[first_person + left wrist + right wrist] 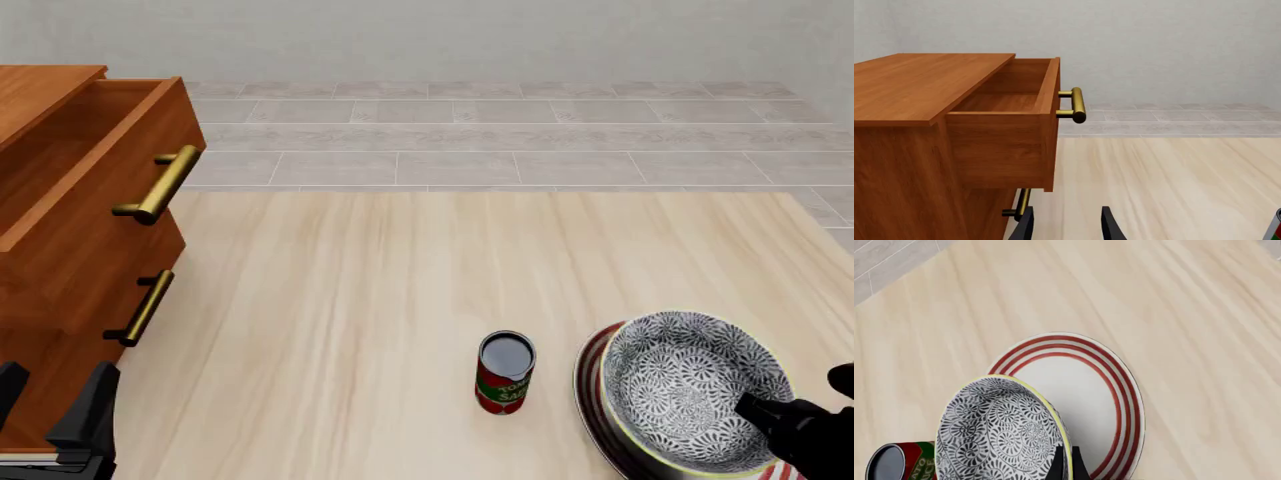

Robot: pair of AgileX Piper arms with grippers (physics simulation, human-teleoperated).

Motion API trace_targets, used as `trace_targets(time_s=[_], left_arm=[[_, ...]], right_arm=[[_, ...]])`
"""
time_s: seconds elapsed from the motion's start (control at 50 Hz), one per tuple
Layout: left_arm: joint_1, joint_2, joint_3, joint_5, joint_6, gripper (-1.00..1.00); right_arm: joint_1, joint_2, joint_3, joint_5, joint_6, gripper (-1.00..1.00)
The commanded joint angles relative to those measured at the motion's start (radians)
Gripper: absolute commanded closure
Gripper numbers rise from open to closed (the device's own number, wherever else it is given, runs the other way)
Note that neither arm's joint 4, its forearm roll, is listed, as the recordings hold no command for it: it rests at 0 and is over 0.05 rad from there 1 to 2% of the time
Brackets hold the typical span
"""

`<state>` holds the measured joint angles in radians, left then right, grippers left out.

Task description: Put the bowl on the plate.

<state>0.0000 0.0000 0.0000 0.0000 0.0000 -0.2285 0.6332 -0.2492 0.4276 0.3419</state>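
The bowl [690, 388] sits low on the right side of the front view. It is grey and white with flower shapes and a pale yellow rim. The right gripper [763, 408] pinches the bowl's rim on the right side, one finger inside and one outside. Most of that arm is cut off at the lower right corner.

The plate [589, 385] lies under the bowl. In the front view only a thin edge with red rings peeks out on the left of the bowl. The right wrist view shows much more of it, white in the middle. The bowl is tipped over the plate, and I cannot tell if its bottom touches the plate.

A red can [505, 372] stands just left of the plate, not touching it.

The left gripper [51, 405] is low in the left corner, partly cut off. Its fingers are spread apart and hold nothing.

A wooden cabinet [60, 255] fills the left side. Its top drawer [100, 165] is pulled out.
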Motion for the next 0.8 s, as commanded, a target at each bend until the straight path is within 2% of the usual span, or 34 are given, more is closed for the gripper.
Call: trace_targets(time_s=[0.02,0.1,0.32,0.58,0.6,0.8], left_arm=[[0.000,0.000,0.000,0.000,0.000,-1.00],[0.000,0.000,0.000,0.000,0.000,-1.00],[0.000,0.000,0.000,0.000,0.000,-1.00],[0.000,0.000,0.000,0.000,0.000,-1.00],[0.000,0.000,0.000,0.000,0.000,-1.00],[0.000,0.000,0.000,0.000,0.000,-1.00]], right_arm=[[-0.013,0.028,0.050,-0.069,0.008,1.00],[-0.018,0.092,0.057,-0.128,0.005,1.00],[-0.023,0.169,0.067,-0.204,-0.002,1.00],[-0.041,0.178,0.050,-0.197,-0.014,1.00],[-0.041,0.183,0.048,-0.199,-0.016,-1.00],[-0.035,0.188,0.030,-0.194,-0.018,-1.00]])
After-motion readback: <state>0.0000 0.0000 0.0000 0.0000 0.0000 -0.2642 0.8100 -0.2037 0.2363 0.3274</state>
